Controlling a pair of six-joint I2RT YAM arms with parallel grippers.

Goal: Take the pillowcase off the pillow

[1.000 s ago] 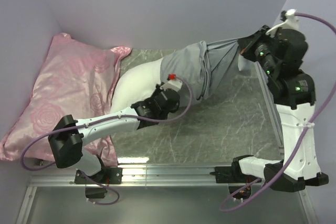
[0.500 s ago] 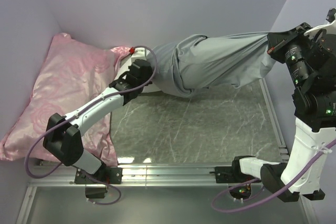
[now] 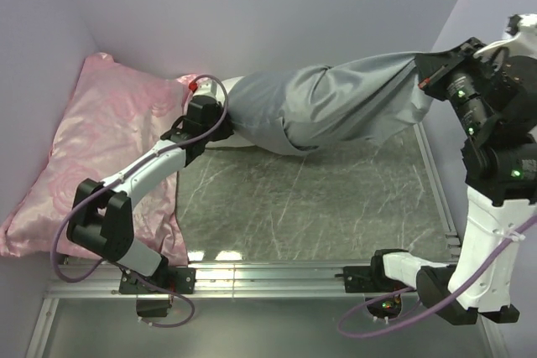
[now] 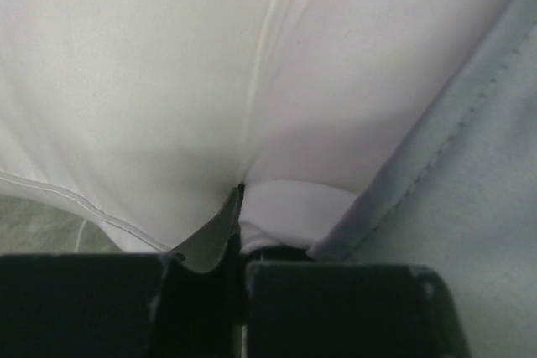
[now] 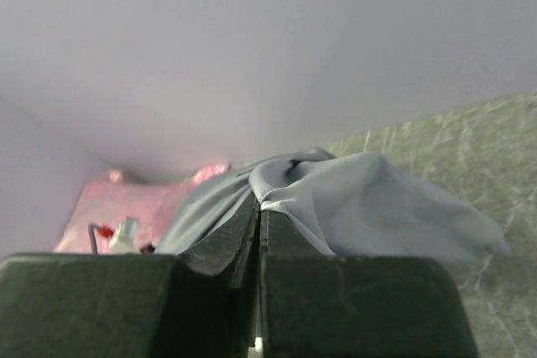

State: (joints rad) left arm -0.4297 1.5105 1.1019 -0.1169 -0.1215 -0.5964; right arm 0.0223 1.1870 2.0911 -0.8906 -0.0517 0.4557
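The grey pillowcase (image 3: 336, 106) hangs stretched across the back of the table between my two grippers. My right gripper (image 3: 422, 73) is shut on its right end and holds it raised by the right wall; the right wrist view shows the grey fabric (image 5: 369, 199) pinched in that gripper (image 5: 258, 207). My left gripper (image 3: 211, 119) is at the pillowcase's left end. In the left wrist view it (image 4: 239, 249) is shut on a fold of the white pillow (image 4: 151, 81), with the pillowcase hem (image 4: 487, 165) just to the right. In the top view the pillow is almost wholly hidden inside the case.
A pink rose-patterned satin pillow (image 3: 109, 140) lies along the left wall, right beside my left arm; it also shows in the right wrist view (image 5: 126, 199). Lilac walls close in the back and both sides. A metal rail (image 3: 268, 278) runs along the near edge of the marble table (image 3: 319, 199).
My left gripper has swung a little to the left. My right gripper has pulled right and up, drawing the pillowcase out long and taut.
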